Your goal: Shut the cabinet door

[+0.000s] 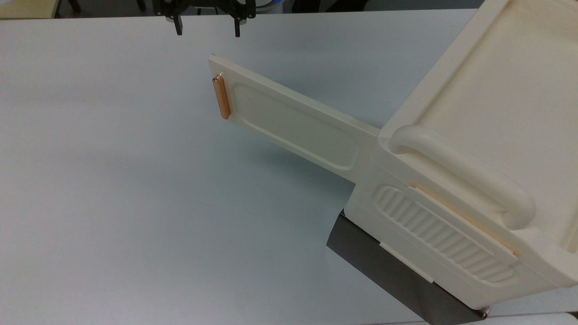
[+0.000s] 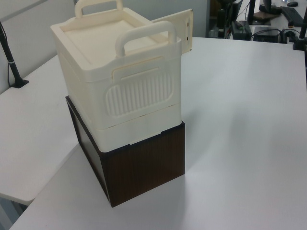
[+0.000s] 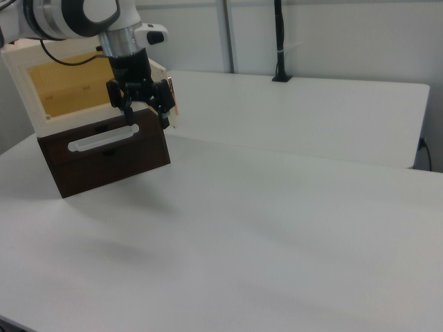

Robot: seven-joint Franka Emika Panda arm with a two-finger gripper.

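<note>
The door [image 1: 289,126] stood swung wide open, sticking out from the cabinet [image 1: 474,180] at its hinged end and reaching toward the top view's upper left, its free end over the table [image 1: 113,203]. The copper handle [image 1: 221,97] sat at that free end, on the face turned to the top view's lower left. In the left view the door [image 2: 184,31] showed as a thin panel jutting out behind the cabinet [image 2: 120,81] toward the left view's right. In the right view the open front showed a yellowish interior [image 3: 73,86].

The gripper [image 1: 207,25] hung at the top view's upper edge, just beyond the door's free end and apart from it, with its two fingers spread and nothing between them. That placement looked like a set-up for a push: from the outer end, farthest from the hinge, little force would swing the panel.

The cabinet rested on a dark base [image 2: 144,167], which raised the door clear of the table, so it could probably swing without dragging. The task appeared not yet begun.
</note>
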